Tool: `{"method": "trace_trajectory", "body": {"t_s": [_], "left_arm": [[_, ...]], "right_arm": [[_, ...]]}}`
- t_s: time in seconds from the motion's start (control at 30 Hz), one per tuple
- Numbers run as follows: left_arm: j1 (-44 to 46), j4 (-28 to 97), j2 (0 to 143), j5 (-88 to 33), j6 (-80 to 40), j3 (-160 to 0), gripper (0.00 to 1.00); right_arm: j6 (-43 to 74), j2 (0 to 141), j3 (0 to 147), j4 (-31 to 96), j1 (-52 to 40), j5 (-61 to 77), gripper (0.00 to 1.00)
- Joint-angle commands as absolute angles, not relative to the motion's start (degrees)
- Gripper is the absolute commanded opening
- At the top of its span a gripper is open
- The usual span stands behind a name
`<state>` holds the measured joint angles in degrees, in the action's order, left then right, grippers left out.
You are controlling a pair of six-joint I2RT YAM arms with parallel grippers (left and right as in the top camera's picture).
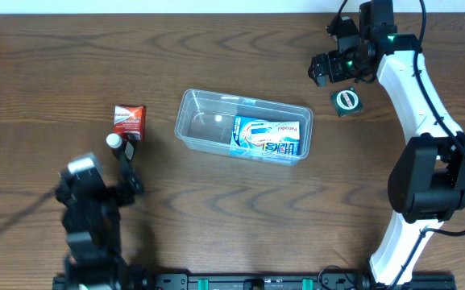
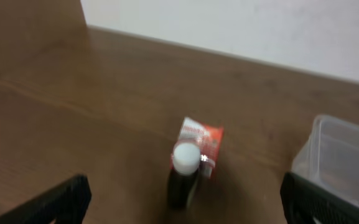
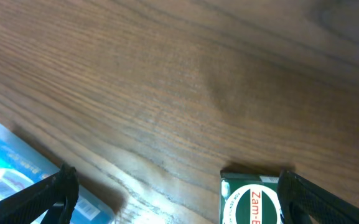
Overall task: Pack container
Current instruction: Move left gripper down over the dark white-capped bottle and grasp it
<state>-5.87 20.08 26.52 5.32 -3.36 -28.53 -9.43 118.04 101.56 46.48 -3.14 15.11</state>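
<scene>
Container (image 1: 244, 125) sits mid-table, blue Panadol box (image 1: 267, 135) inside. Left gripper (image 2: 180, 198) is spread wide and empty, facing the white-capped bottle (image 2: 184, 174); best to centre on it, clear of the red box (image 2: 203, 140) just behind. Right gripper (image 3: 179, 199) is wide too, empty.

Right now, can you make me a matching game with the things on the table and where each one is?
Things:
1. blue box
2. red box
3. green box
4. white-capped bottle

Places:
A. on the table, to the right of the container in the overhead view
B. right beside the red box, on the robot's side of it
C. lying inside the container
D. to the left of the container in the overhead view, on the far side of the bottle

Pairs: 1-C, 2-D, 3-A, 4-B
</scene>
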Motion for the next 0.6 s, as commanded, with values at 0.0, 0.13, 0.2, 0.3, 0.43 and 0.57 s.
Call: {"method": "trace_trajectory", "body": {"t_s": [0.0, 0.13, 0.2, 0.3, 0.43, 0.57], "left_arm": [[-5.8, 26.8, 40.9, 6.7, -0.4, -41.2, 0.98], [-5.8, 34.2, 56.8, 6.7, -0.4, -52.8, 0.98], [-5.8, 35.6, 63.5, 6.7, -0.5, -56.9, 0.98], [-5.7, 36.5, 69.2, 6.4, -0.5, -59.4, 0.98], [-5.8, 40.5, 71.5, 4.8, 0.5, -59.6, 0.98], [-5.8, 42.0, 72.4, 5.1, 3.4, -59.6, 0.88]], "right_arm": [[-8.8, 118.2, 102.3, 46.5, -3.0, 15.7, 0.99], [-8.8, 118.2, 102.3, 46.5, -3.0, 15.7, 0.99], [-8.8, 118.2, 102.3, 46.6, -3.0, 15.7, 0.99], [-8.8, 118.2, 102.3, 46.6, -3.1, 15.7, 0.99], [-8.8, 118.2, 102.3, 46.5, -3.0, 15.7, 0.99], [-8.8, 118.2, 102.3, 46.5, -3.0, 15.7, 0.99]]}}
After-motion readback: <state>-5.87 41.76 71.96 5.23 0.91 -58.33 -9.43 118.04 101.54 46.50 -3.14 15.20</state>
